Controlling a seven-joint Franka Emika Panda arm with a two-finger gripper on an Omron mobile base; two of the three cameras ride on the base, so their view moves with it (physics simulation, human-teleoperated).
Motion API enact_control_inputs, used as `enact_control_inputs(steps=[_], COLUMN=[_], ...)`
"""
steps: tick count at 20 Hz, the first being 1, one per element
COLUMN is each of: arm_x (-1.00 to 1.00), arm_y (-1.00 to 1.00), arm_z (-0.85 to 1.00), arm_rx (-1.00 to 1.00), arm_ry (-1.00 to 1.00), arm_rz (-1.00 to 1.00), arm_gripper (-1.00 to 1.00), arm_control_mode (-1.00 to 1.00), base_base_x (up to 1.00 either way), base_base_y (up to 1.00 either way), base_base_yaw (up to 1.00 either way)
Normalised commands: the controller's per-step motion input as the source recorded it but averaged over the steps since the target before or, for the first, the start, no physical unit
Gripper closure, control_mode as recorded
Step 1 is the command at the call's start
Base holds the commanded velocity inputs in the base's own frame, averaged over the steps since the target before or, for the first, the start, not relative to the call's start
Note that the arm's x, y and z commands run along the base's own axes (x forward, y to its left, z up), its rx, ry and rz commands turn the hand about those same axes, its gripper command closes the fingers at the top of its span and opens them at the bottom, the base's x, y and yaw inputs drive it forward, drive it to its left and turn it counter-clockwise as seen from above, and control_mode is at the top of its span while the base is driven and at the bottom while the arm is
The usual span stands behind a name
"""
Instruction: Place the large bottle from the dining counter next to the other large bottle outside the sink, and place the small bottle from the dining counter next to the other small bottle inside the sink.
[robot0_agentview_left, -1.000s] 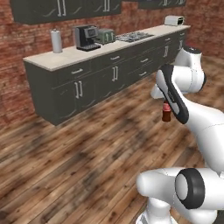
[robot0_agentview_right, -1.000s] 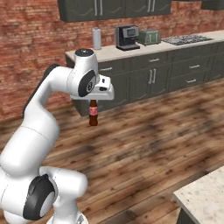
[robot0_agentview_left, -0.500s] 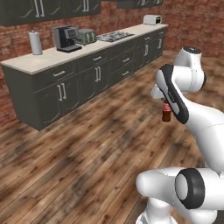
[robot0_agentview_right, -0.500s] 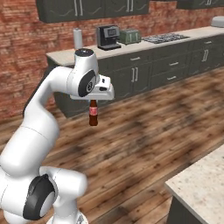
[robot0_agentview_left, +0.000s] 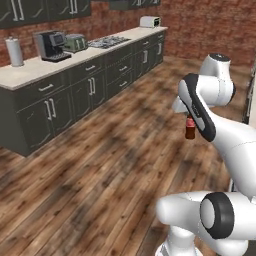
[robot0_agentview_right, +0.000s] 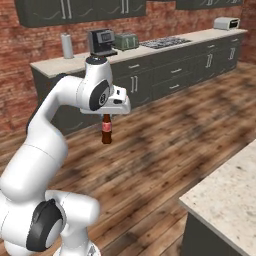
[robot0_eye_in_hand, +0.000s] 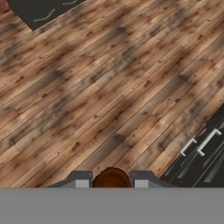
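My gripper (robot0_agentview_right: 106, 118) is shut on the neck of the small bottle (robot0_agentview_right: 106, 132), a dark brown-red cola-style bottle with a reddish label. It hangs upright in the air over the wooden floor. From the left base the same small bottle (robot0_agentview_left: 190, 129) hangs under the gripper (robot0_agentview_left: 189, 118), beside my forearm. Looking down the hand, the bottle's round brown top (robot0_eye_in_hand: 112, 178) sits between the two fingertips (robot0_eye_in_hand: 81, 180). A corner of the dining counter (robot0_agentview_right: 231, 192), a beige speckled slab on a dark base, lies at the lower right.
A long kitchen counter (robot0_agentview_left: 30, 75) on dark cabinets runs along the brick wall. On it stand a paper towel roll (robot0_agentview_left: 14, 51), a coffee machine (robot0_agentview_left: 50, 45), a cooktop (robot0_agentview_left: 108, 42) and a toaster (robot0_agentview_left: 149, 21). Wooden floor (robot0_agentview_left: 100, 165) stretches between us.
The whole scene has slid left in both base views, so the base has moved. More of the dining counter corner shows at the right. The arm still holds the bottle the same way.
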Motion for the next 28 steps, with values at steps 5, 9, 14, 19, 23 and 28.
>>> enact_control_inputs(steps=[5, 9, 14, 19, 23, 28], arm_x=[0.0, 0.0, 0.0, 0.0, 0.0, 0.0], arm_y=[0.0, 0.0, 0.0, 0.0, 0.0, 0.0], arm_z=[0.0, 0.0, 0.0, 0.0, 0.0, 0.0], arm_rx=[0.0, 0.0, 0.0, 0.0, 0.0, 0.0], arm_ry=[0.0, 0.0, 0.0, 0.0, 0.0, 0.0], arm_rz=[0.0, 0.0, 0.0, 0.0, 0.0, 0.0], arm_gripper=[1.0, 1.0, 1.0, 1.0, 1.0, 1.0], arm_control_mode=[1.0, 1.0, 1.0, 1.0, 1.0, 1.0], base_base_x=[0.0, 0.0, 0.0, 0.0, 0.0, 0.0], base_base_y=[0.01, 0.01, 0.01, 0.01, 0.02, 0.03], base_base_yaw=[-0.25, -0.25, -0.25, -0.25, -0.25, -0.25])
